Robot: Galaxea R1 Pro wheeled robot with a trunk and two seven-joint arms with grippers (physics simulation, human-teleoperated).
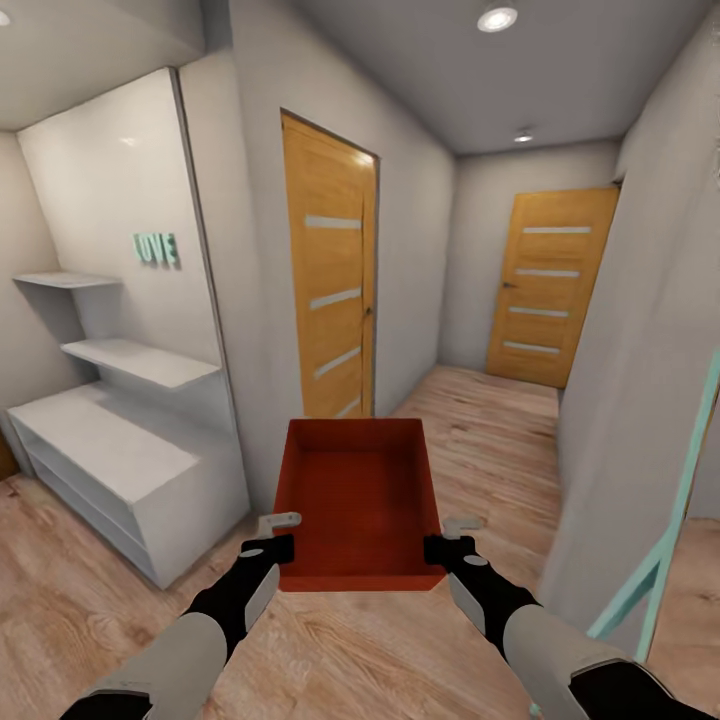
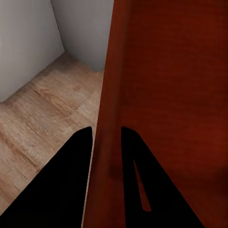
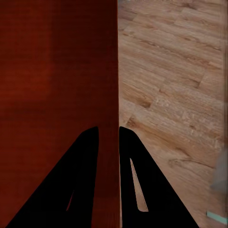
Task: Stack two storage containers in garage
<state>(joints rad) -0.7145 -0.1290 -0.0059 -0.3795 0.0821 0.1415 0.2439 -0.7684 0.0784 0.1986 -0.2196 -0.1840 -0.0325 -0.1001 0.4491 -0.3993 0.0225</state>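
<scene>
Mid-carry down a wood-floored hallway, bin clamped at its side walls by left pincer and right pincer; next, onward to garage.

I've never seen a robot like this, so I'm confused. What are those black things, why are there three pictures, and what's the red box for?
These are a robot's own eyes. The big picture comes from a camera on its head, looking down a hallway with a wood floor, two wooden doors and white shelves. The black and grey things at the bottom are its two arms. The left gripper and right gripper are like two-finger hands.

The other two pictures come from small cameras on each wrist. There the black wedges are the fingers, pinching the thin walls of the red bin from both sides. So both hands are carrying one empty bin in front of the robot, above the floor, on its way to the garage.
</scene>
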